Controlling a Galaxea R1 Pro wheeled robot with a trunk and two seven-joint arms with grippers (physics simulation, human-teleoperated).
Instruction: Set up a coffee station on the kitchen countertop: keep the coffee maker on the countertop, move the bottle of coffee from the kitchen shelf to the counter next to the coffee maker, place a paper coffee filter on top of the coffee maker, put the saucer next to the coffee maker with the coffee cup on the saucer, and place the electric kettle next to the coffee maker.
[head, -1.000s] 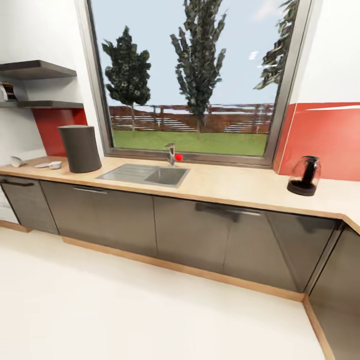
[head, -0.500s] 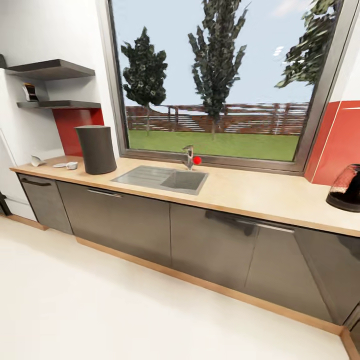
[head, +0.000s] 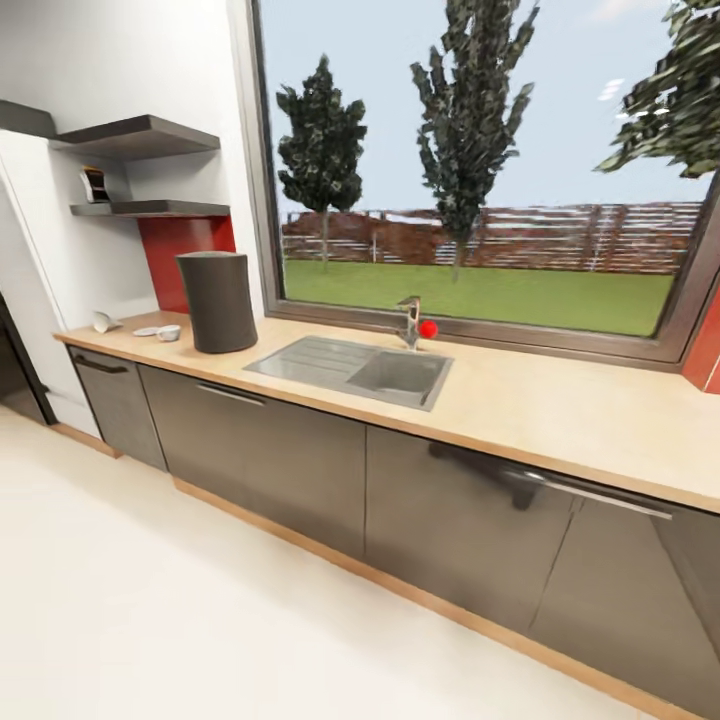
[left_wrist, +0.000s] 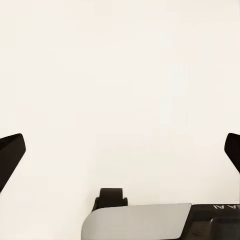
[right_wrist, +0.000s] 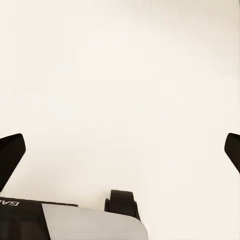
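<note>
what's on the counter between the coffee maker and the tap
In the head view, the steel sink lies between the coffee maker and the tap, with a bare strip of countertop beside it.

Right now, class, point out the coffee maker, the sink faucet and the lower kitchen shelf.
coffee maker (head: 218, 300), head view, middle of its dark body
sink faucet (head: 410, 321), head view, upright spout
lower kitchen shelf (head: 160, 209), head view, front edge

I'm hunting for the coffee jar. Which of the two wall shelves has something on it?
The lower kitchen shelf, just above the red backsplash: a small dark jar stands near its left end. The upper shelf shows nothing on top.
</note>
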